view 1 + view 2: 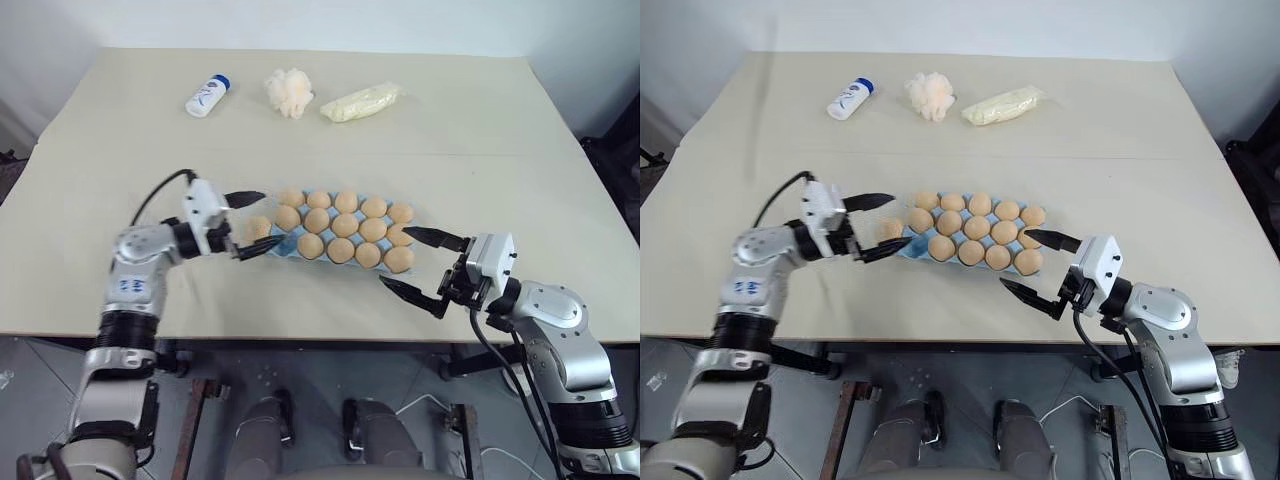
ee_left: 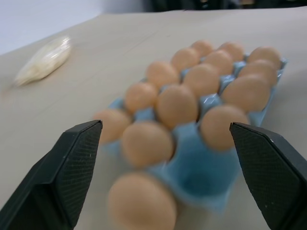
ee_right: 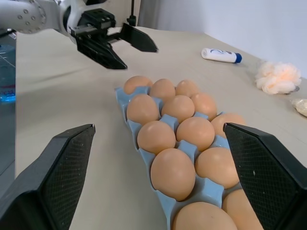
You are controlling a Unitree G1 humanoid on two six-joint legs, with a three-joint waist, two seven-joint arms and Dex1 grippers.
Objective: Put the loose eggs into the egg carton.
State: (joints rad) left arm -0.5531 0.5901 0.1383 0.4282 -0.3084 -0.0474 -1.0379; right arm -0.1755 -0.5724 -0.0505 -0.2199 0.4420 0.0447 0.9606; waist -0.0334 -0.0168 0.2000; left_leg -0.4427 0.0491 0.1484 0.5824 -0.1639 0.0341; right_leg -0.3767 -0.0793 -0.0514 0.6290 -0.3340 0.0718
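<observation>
So, nearest first - the right end effector (image 1: 394, 256) hangs by the right end of the egg carton (image 3: 121, 94), fingers apart, holding nothing. The left end effector (image 1: 272, 217) is spread wide at the carton's left end, and the last loose egg (image 1: 259, 228) sits on the desk (image 1: 450, 120) between its fingers, just beside the tray. The carton's long axis runs left to right. The only empty cup (image 2: 204, 179) is the near-left corner - I'd say left arm's job.
</observation>
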